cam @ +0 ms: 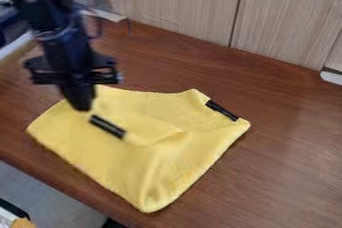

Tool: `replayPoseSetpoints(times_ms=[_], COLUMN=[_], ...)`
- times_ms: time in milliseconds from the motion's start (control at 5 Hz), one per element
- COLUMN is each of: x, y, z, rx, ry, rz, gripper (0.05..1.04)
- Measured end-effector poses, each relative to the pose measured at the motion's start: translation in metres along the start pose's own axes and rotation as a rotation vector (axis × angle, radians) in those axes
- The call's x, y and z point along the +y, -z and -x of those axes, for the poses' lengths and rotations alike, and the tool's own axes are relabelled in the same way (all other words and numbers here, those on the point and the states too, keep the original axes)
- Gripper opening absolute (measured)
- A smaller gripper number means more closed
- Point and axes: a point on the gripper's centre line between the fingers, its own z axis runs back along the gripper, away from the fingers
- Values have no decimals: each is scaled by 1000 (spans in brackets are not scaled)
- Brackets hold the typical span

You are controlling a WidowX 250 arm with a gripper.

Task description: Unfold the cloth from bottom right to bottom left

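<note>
Brown wood tabletop, faint sheen toward the right, set at a slant from where I watch; pale grained panelling behind it, split by a dark upright seam. I also get grey floor lower left, past the table edge, and a white piece, unclear what, at far right.

Widest lane: bare wood of the table, right of the yellow cloth. Second lane: strip of wood between cloth's far edge and wood-grain panels; panels wall off the back. Upper left blocked by the robot arm, its gripper low over the cloth's far left part. Low pass across cloth meets folds, plus a black strip near gripper.
</note>
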Motion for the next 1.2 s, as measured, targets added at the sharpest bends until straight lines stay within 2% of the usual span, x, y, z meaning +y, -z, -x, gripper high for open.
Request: replayPoseSetpoints(times_ms=[400, 600, 800, 1000, 1200], x=[35, 37, 38, 39, 39], y=[15, 24, 32, 34, 34], z=[25, 32, 39, 40, 39], rx=[14, 32, 77, 120, 123], ry=[-43, -32, -36, -52, -50], rz=[-9, 5, 15, 22, 23], gripper=[54, 54, 68, 222, 459])
